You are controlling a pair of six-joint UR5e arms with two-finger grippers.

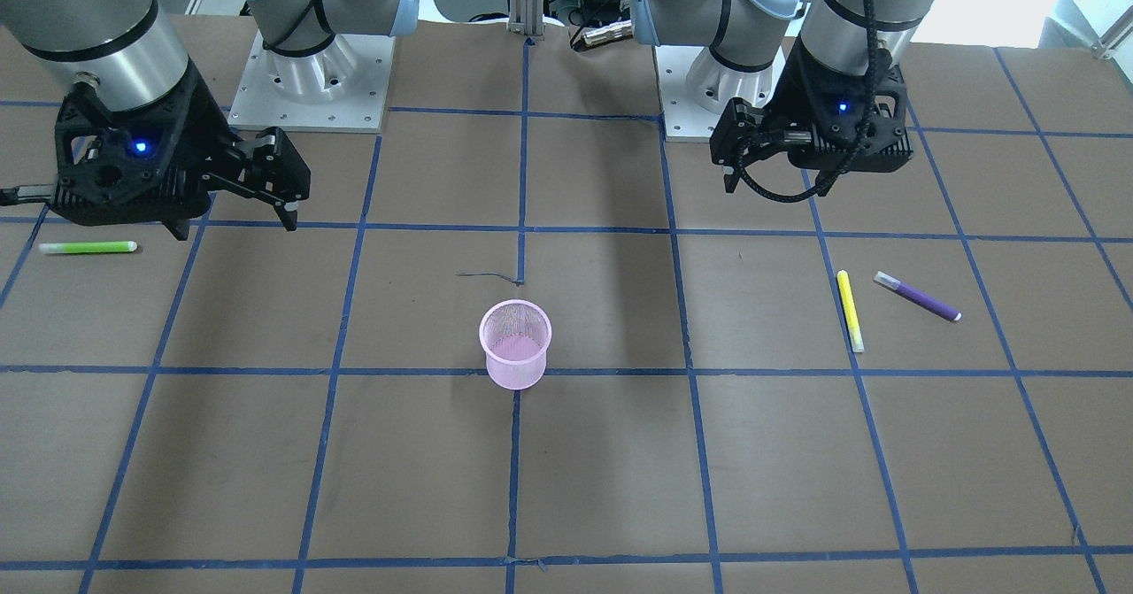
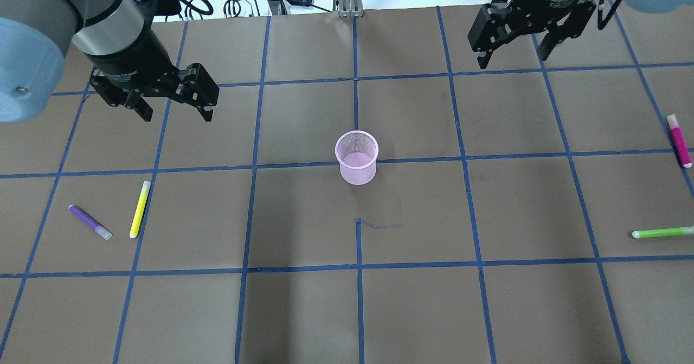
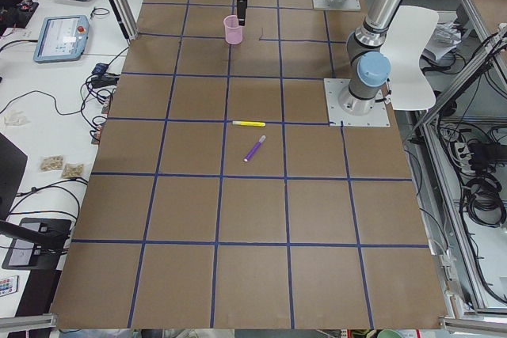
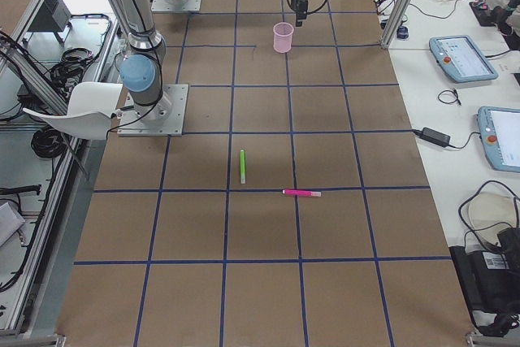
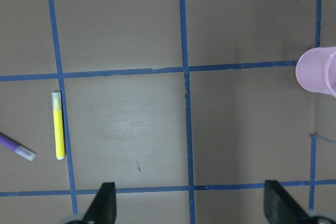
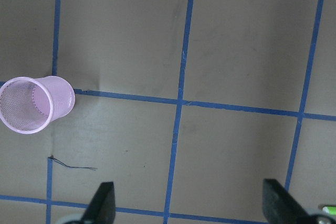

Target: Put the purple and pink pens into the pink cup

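As left gripper (image 2: 178, 115) and right gripper (image 2: 513, 60) gape wide and empty, the yellow pen (image 2: 139, 209) beside the purple pen (image 2: 89, 222), lower left, may get grabbed instead.

The table (image 2: 488, 310) is viewed from overhead on one long side, and steeply from the opposite side. Its ends are covered by two distant side views. The wrist views are aimed straight down, closer; the cup (image 5: 317, 71) is shared, at 3 o'clock and 9 o'clock.

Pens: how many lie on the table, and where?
4. The purple pen and yellow pen lie close together on the robot's left; the pink pen and green pen lie on its right. None is in the pink cup.
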